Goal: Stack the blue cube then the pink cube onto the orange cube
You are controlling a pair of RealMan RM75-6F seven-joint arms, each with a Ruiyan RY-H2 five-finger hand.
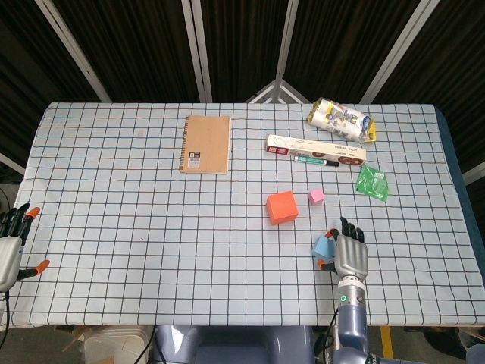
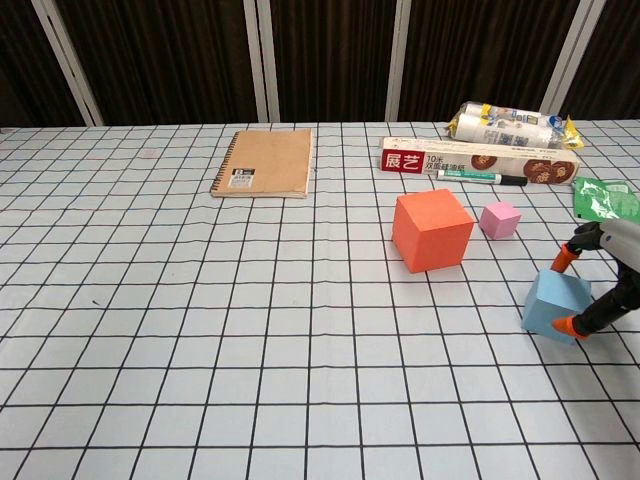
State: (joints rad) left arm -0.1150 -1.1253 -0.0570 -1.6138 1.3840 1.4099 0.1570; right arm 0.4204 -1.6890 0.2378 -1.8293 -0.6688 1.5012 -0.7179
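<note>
Blue cube (image 2: 556,305) sits on the counter (image 2: 200,330), flat on its base. Right hand (image 1: 351,255) is on it: orange fingertips (image 2: 566,326) touch its near right edge and far top corner, so it's pinched between thumb and a finger. Head view shows only the cube's left part poking out from under the hand (image 1: 323,247).

Orange cube (image 2: 431,231) is ahead and to the left of the right hand, flat on the counter, apart from the blue one. Pink cube (image 2: 500,219) is just right of the orange, not touching, roughly straight ahead of the hand. Nothing stacked yet.

Further out from the hand: green packet (image 2: 605,200) ahead and slightly right. Long box (image 2: 478,161) beyond the pink cube, with a marker (image 2: 483,178) lying along its near edge. Plastic-wrapped bag (image 2: 512,125) behind the box near the far counter edge. Notebook (image 2: 263,163) far ahead-left, well apart from the cubes.

Left hand (image 1: 10,244) is off the near left corner of the counter, well apart from everything, fingers spread, holding nothing. Only head view shows it.
</note>
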